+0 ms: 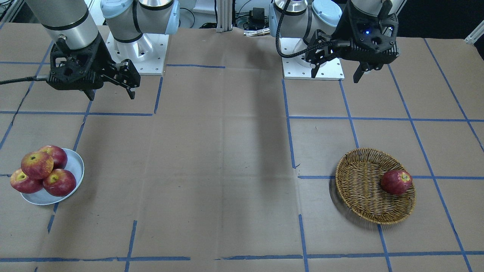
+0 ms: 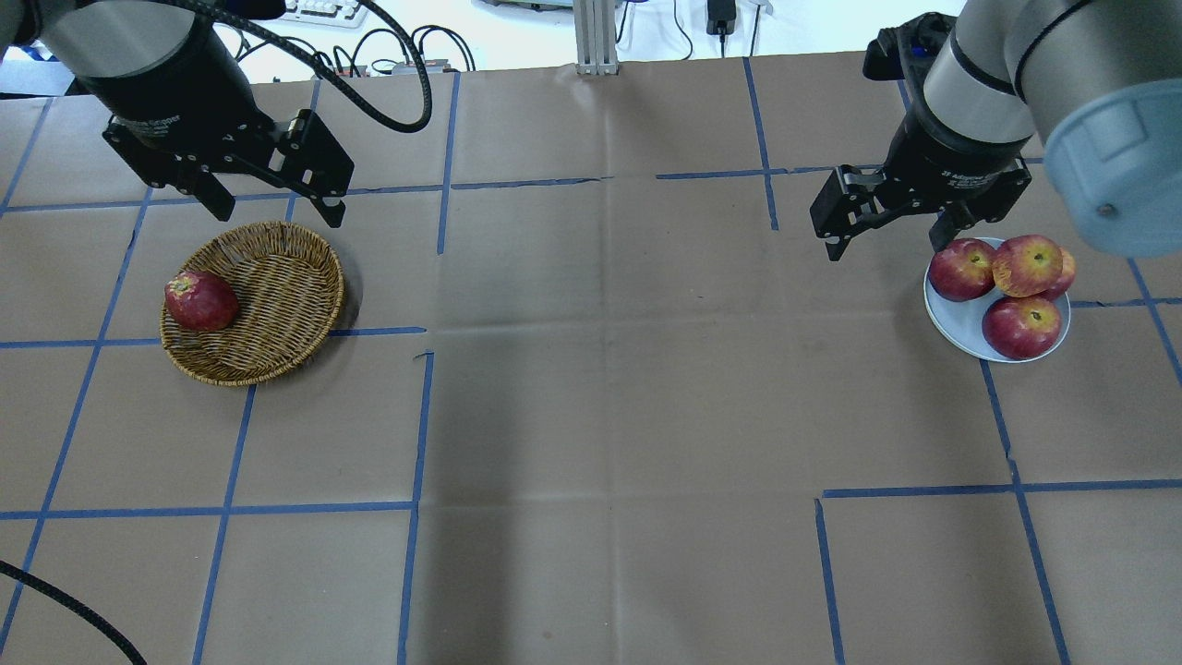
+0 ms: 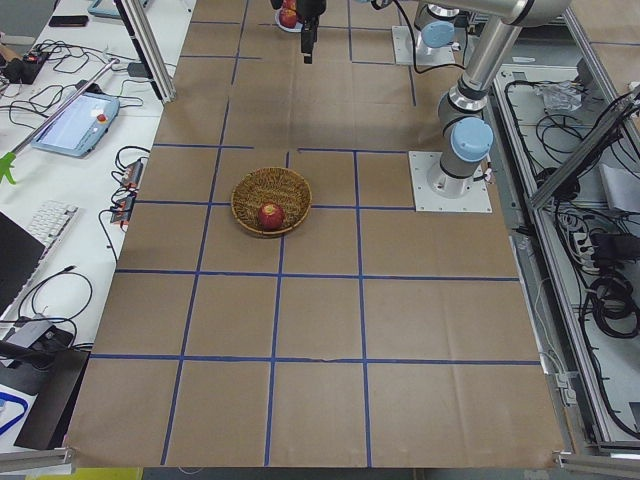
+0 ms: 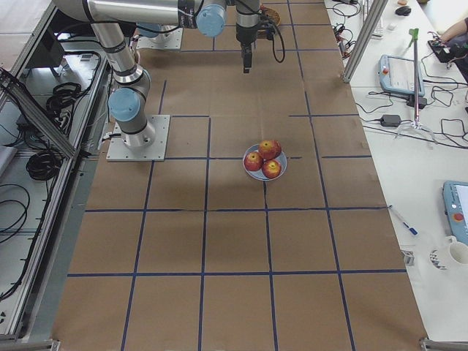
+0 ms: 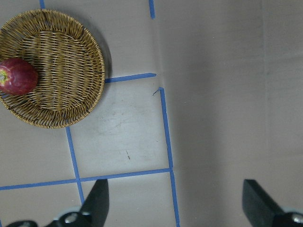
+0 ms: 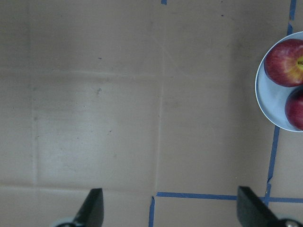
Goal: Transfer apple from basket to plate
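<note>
Both sets of jaws spread wide, nothing in them. Right jaws hang above bench (image 2: 591, 416) near plate (image 2: 956, 321), off its basket-facing side. Left jaws well apart from plate, way over at other end. Apple (image 2: 1027, 265), pale streaky one with yellow blush, sits on plate, perched on top of three deep-red apples (image 2: 1021, 327). Basket (image 2: 277, 286) also far from plate, one more deep-red apple (image 2: 199, 301) inside, up against rim.

Woven wicker basket (image 2: 277, 305), glossy apple (image 2: 1027, 265)
</note>
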